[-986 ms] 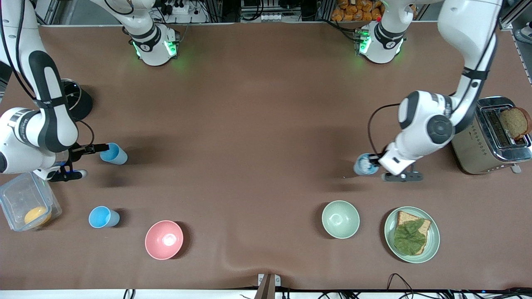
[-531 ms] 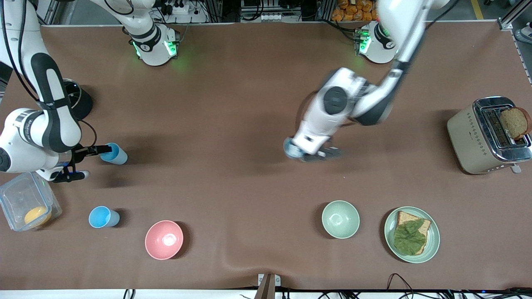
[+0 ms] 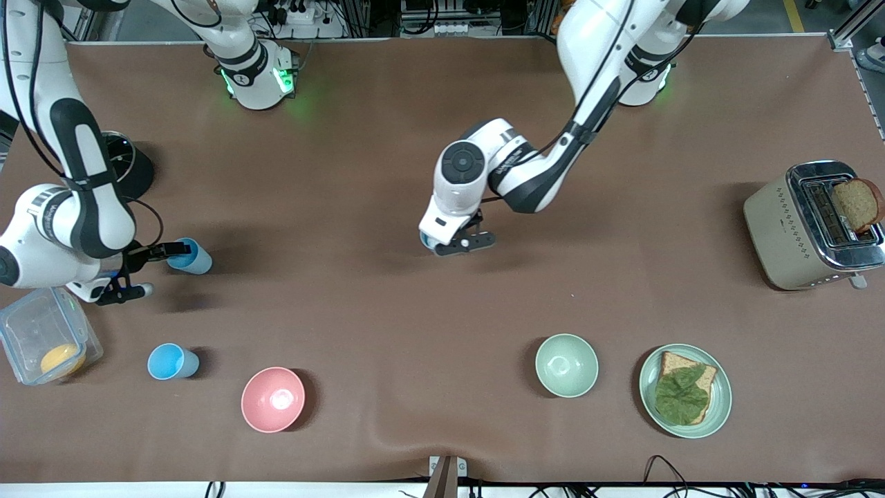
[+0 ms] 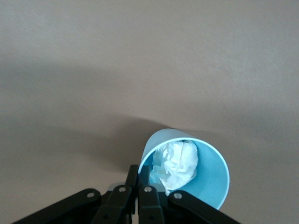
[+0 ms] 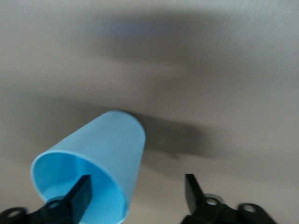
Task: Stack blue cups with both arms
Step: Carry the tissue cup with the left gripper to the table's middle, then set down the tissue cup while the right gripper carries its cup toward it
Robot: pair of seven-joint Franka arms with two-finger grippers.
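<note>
- Nearest the front camera: pink bowl [image 3: 272, 399], pale green bowl [image 3: 566, 364] and green plate [image 3: 651, 398] carrying a slice of bread [image 3: 693, 371] topped with a leaf [image 3: 679, 395]; both bowls look bare inside.
- A free blue cup [image 3: 171, 361] stands upright beside the pink bowl, toward the right arm's end of the table; nothing touches it.
- Clear lidded box [image 3: 28, 325] at that same end holds one orange piece [image 3: 59, 359].
- Right gripper [image 3: 135, 270] is low over the table just beyond that box; its fingers stand spread, one finger [image 5: 78, 195] inside the rim of a second blue cup [image 3: 189, 255], the other [image 5: 195, 190] outside and apart from the wall. No squeeze on the cup is evident.
- Left gripper [image 3: 453, 242] is over the bare middle of the table, fingers closed on the rim of a third blue cup [image 4: 189, 173].
- Front view shows only a sliver of that cup [image 3: 426, 241] under the wrist; the left wrist view shows crumpled white paper [image 4: 176, 164] inside it.
- Right wrist view shows its cup [image 5: 92, 164] with nothing seen inside.
- Surface: brown cloth-covered table [image 3: 387, 325], slightly rippled at the near edge.
- Toaster [image 3: 795, 235] at the left arm's end, brown bread [image 3: 857, 203] sticking out of a slot.
- Farthest: arm bases with green lights, cables and racks along the table edge.
</note>
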